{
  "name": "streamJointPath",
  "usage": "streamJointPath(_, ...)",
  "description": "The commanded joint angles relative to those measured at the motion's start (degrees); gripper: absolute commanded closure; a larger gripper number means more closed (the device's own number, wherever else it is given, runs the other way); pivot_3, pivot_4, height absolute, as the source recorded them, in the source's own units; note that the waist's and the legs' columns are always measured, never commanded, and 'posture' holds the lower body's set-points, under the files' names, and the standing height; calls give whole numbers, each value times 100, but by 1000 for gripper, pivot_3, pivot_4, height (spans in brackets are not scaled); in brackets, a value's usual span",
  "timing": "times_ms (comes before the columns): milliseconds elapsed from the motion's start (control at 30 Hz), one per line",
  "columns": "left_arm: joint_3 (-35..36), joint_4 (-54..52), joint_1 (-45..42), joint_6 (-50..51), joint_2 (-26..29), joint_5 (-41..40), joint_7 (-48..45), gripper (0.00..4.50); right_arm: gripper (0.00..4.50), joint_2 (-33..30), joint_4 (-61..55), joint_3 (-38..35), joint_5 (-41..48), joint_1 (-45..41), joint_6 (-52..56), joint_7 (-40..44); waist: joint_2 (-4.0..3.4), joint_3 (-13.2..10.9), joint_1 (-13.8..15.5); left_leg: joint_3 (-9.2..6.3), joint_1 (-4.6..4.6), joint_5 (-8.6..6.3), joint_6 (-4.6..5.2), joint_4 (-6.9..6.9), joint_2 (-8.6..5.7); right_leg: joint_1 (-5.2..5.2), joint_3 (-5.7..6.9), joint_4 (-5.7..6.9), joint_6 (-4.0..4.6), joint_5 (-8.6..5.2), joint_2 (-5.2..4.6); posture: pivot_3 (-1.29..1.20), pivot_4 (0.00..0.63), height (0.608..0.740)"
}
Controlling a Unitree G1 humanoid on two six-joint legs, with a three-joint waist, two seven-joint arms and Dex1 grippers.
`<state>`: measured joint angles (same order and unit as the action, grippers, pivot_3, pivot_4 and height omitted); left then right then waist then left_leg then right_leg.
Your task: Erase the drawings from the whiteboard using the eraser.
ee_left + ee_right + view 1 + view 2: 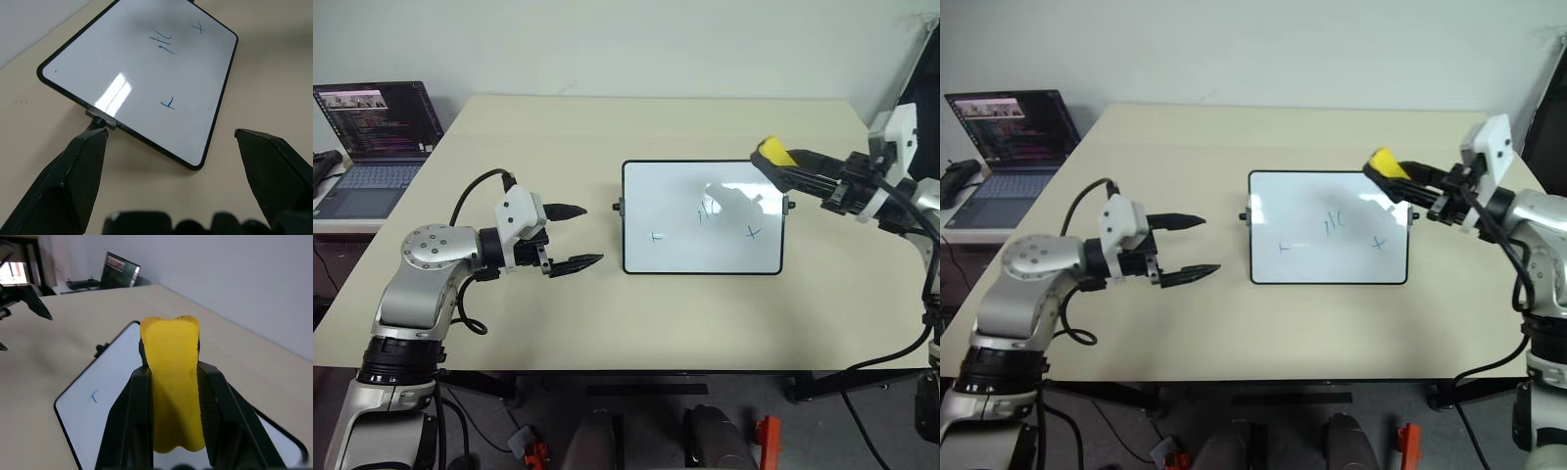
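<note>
The whiteboard [685, 235] lies flat on the table's middle, black-framed, with small knobs on its sides. Thin blue drawings [708, 211] mark it: a few short upright strokes in the centre, a small cross [753, 233] towards the right and another small mark [656, 237] towards the left. My right gripper [773, 164] hovers above the board's far right corner, shut on the yellow eraser [772, 152], which fills the gap between its fingers [134, 421]. My left gripper [574, 236] is open, level, just left of the board with nothing between its fingers [73, 171].
The beige table [558, 137] has bare room around the board. An open laptop [374, 137] with a dark screen stands on a side surface at the far left. The table's front edge runs close below my arms.
</note>
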<state>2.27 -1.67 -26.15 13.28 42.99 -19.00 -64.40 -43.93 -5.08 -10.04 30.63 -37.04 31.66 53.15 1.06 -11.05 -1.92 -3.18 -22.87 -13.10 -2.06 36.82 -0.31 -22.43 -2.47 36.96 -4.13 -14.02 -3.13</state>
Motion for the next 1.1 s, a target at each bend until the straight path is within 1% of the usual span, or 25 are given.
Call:
streamJointPath(33,188,-224,22,-13,110,-127,7,0,3619,98,-301,295,-157,-230,-56,-129,0,0,5,-1,-1,0,0,0,0,0,1,-1,0,0,0,0,150,740)
streamJointPath(133,217,-277,103,25,156,-132,15,0,3619,231,-395,653,-381,-354,-140,-187,0,0,4,0,-3,0,0,0,0,-4,1,0,0,0,0,0,150,740)
streamJointPath(200,212,-290,160,81,233,-106,-6,0,3619,434,-401,824,-428,-469,-161,-255,0,0,-2,1,-6,0,0,0,1,-12,-1,3,1,0,0,0,150,740)
streamJointPath(267,201,-315,192,125,288,-105,-21,0,3619,669,-488,1040,-494,-537,-139,-337,0,0,-11,6,-6,0,0,-4,2,-19,-4,9,3,0,1,0,150,740)
streamJointPath(433,200,-347,208,135,318,-96,41,0,3619,1351,-591,1809,-994,-646,-289,-618,0,0,-7,3,-10,0,0,-9,3,-25,-1,9,5,-1,2,0,150,740)
streamJointPath(567,193,-248,266,109,332,-29,77,0,3620,1809,-57,2638,-1942,-851,-688,-916,0,0,-6,5,-13,0,0,-10,2,-31,-2,12,5,-1,2,0,150,740)
streamJointPath(633,198,-203,289,121,294,-53,95,0,3620,1972,277,2905,-2308,-957,-876,-1004,1,0,-9,6,-12,0,0,-9,2,-34,-3,16,6,-1,2,0,150,740)
streamJointPath(733,100,-167,382,66,287,34,93,0,3620,2212,892,3037,-2633,-1177,-1170,-1079,1,0,-7,6,-17,0,0,-10,1,-43,-2,19,7,-1,2,0,150,740)
streamJointPath(900,89,-358,522,102,259,6,124,0,3622,2047,1966,3148,-3295,-1461,-1820,-1079,1,0,9,5,-27,0,0,-10,1,-55,-2,20,8,0,2,0,150,740)
streamJointPath(1000,101,-539,566,173,236,-82,132,0,3622,2050,2299,3084,-3421,-1551,-2019,-1040,1,0,1,5,-47,0,-1,-8,1,-78,-2,26,10,2,2,0,150,740)
streamJointPath(1100,87,-607,577,217,234,-100,138,0,3623,2111,2524,3063,-3497,-1570,-2127,-994,1,0,-7,5,-49,0,-1,-10,2,-82,-2,29,10,2,2,0,150,740)
